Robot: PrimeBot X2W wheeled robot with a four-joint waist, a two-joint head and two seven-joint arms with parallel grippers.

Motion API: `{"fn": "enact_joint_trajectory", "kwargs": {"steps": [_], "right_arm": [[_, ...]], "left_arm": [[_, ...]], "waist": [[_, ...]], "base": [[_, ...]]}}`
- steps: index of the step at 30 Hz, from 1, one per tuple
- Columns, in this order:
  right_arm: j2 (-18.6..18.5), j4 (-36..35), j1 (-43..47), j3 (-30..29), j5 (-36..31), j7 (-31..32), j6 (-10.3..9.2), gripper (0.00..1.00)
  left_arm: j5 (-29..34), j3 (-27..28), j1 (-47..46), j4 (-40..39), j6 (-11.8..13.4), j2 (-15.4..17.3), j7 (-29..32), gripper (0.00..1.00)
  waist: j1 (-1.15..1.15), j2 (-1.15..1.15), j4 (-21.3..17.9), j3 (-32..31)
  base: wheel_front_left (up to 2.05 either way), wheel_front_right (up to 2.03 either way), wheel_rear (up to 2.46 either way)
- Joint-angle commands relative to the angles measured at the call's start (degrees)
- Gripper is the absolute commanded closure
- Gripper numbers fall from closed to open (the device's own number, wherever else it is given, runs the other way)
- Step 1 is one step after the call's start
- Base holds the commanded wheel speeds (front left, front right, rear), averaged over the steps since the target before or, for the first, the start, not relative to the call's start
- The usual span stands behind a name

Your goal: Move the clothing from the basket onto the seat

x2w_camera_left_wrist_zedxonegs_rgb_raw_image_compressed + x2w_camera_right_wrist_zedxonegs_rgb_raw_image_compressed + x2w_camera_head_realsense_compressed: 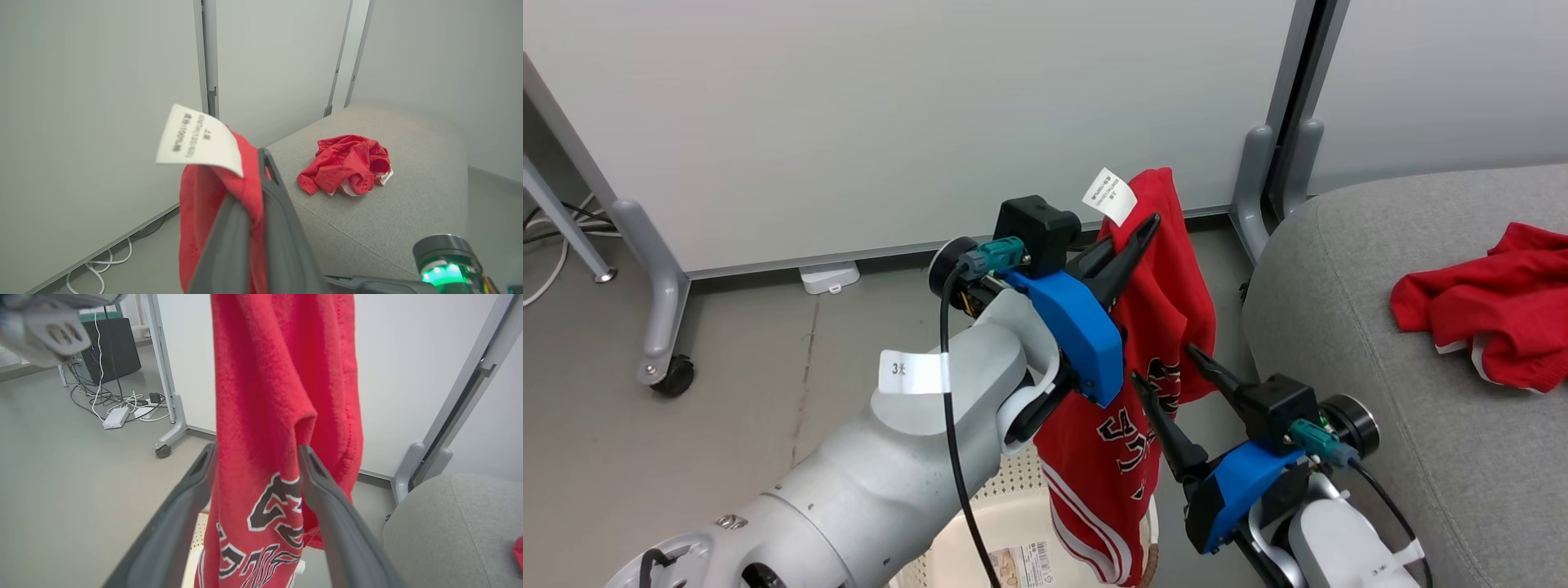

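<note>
A red jersey (1131, 408) with dark lettering hangs from my left gripper (1147, 229), which is shut on its top edge beside a white care tag (1109, 196). The jersey's lower end dangles over the cream basket (1005, 523) at the bottom of the head view. My right gripper (1168, 376) stands open just right of the hanging jersey; in the right wrist view its fingers (327, 490) straddle the fabric (269, 416) without closing. A second red garment (1490, 314) lies crumpled on the grey seat (1347, 343), also seen in the left wrist view as a red heap (347, 163).
White partition panels on wheeled grey feet (662, 327) stand behind the work area. Cables and a white power brick (116, 416) lie on the grey floor to the left. The seat's rounded edge is close to my right arm.
</note>
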Motion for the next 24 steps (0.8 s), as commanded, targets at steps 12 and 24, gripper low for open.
{"fn": "enact_joint_trajectory", "kwargs": {"steps": [12,24], "right_arm": [[0.2,12.5,-8.4,4.0,2.0,-2.4,0.01,0.0],[0.5,23.7,-16.5,8.6,6.3,-6.6,0.01,0.0]], "left_arm": [[-1.5,-1.5,-0.9,-1.1,0.5,0.0,-0.5,1.0],[-1.6,-1.8,-1.4,-1.6,0.6,0.0,-0.4,1.0]], "waist": [[0.0,0.0,0.5,0.1],[0.0,0.0,1.0,0.6]], "base": [[0.0,0.0,0.0],[0.0,0.0,0.0]]}}
